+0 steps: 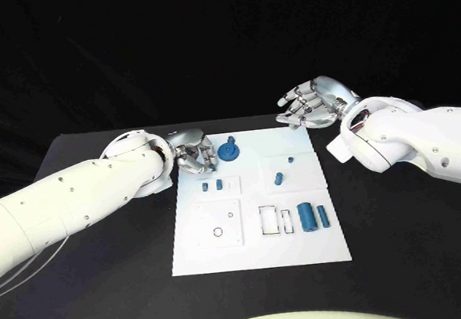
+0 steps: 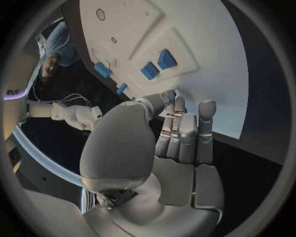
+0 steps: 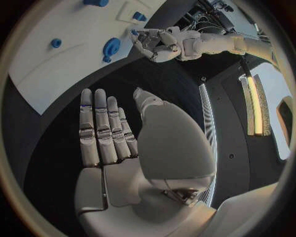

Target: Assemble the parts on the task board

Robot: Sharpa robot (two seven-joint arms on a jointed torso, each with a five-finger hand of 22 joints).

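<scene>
A: Head view first. Where does the left hand (image 1: 192, 157) sit against the task board (image 1: 260, 252)?

B: At the board's far left corner, silver fingers bent down over the edge. Just beside the blue round part (image 1: 229, 152), apart from it by a narrow gap.

A: Holding anything?

B: Cannot tell. Fingers side by side and half curled in the left wrist view, thumb arched across them, nothing plainly between. Seen from the right wrist view, curled inward close to the board's corner.

A: And the right hand (image 1: 315, 103)?

B: Raised beyond the board's far right corner, well apart from every part. Fingers spread and nearly straight, palm bare, nothing in its grasp.

A: Shapes and surfaces?

B: Flat white matte plate, rectangular, lying on the black worktop (image 1: 110, 280). Shallow square panels marked on it. Two narrow rectangular slots (image 1: 268, 219) near the middle, a thin ring outline (image 1: 218, 233) to their left. Two blue cylinders (image 1: 313, 214) lying side by side just beside the slots, smooth and plastic-looking. Two small blue blocks (image 1: 212, 184) close together on the left half, nearer the left hand than anything but the round part. Two small blue pegs (image 1: 279, 177) on the right half, too small to make out further. Round part disc-like with a small knob on its far side.
</scene>
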